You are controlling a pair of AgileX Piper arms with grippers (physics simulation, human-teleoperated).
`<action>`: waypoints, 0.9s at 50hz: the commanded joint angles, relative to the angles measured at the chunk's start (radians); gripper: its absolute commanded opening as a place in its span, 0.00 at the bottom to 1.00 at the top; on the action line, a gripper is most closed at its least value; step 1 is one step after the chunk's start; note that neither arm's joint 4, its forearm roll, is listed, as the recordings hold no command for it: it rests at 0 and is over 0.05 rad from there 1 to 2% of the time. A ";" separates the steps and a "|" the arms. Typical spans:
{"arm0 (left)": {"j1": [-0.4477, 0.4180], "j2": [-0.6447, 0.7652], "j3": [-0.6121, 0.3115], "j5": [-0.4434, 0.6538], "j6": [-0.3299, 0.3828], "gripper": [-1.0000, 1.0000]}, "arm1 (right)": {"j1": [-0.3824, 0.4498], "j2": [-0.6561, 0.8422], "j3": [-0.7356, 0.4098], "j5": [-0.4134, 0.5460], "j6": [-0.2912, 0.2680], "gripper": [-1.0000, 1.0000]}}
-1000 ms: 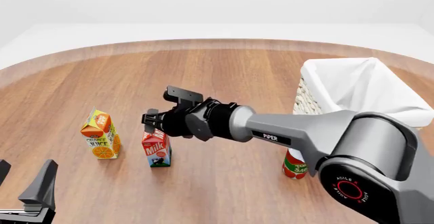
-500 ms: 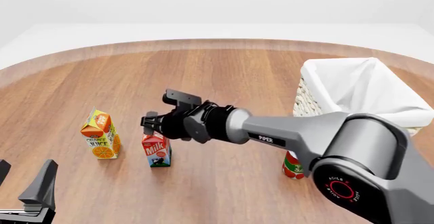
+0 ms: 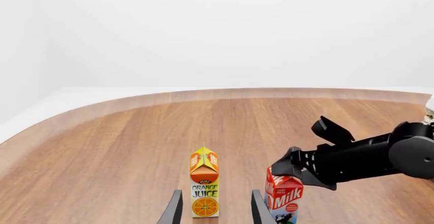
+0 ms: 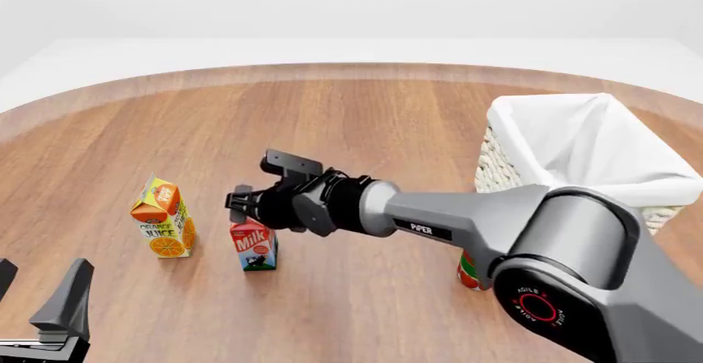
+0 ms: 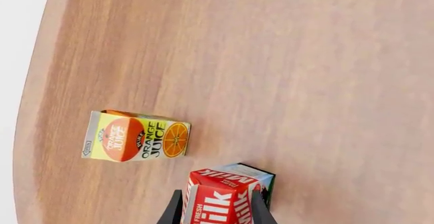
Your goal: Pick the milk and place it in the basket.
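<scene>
The milk [image 4: 255,248] stands upright on the wooden table, its red top and cow picture facing me. My right gripper [image 4: 250,207] is lowered over the carton's gable. In the right wrist view its fingers [image 5: 174,212] stand apart on either side of the milk's [image 5: 224,193] red top, open and not squeezing it. The basket [image 4: 516,145], cream wicker with a white cloth lining, sits at the far right. My left gripper [image 4: 39,295] is open and holds nothing at the near left edge. In the left wrist view the milk [image 3: 285,199] appears under the right gripper [image 3: 293,170].
An orange juice carton [image 4: 163,220] stands just left of the milk, a short gap between them. A red tomato can [image 4: 470,272] is mostly hidden behind the right arm, near the basket's front corner. The right arm stretches across the table's middle.
My right gripper has dropped lower and a little left, so its fingers now straddle the milk's top. The left gripper, the cartons and the basket have stayed put.
</scene>
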 commanded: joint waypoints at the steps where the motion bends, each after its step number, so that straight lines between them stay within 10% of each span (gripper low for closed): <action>1: 0.000 0.000 0.000 0.000 0.000 1.00 | -0.005 0.009 0.002 -0.014 0.001 1.00; 2: 0.000 0.000 0.000 0.000 0.000 1.00 | -0.011 0.004 0.002 -0.010 -0.012 0.00; 45: 0.000 0.000 0.000 0.000 0.000 1.00 | -0.023 -0.135 0.069 -0.026 -0.044 0.00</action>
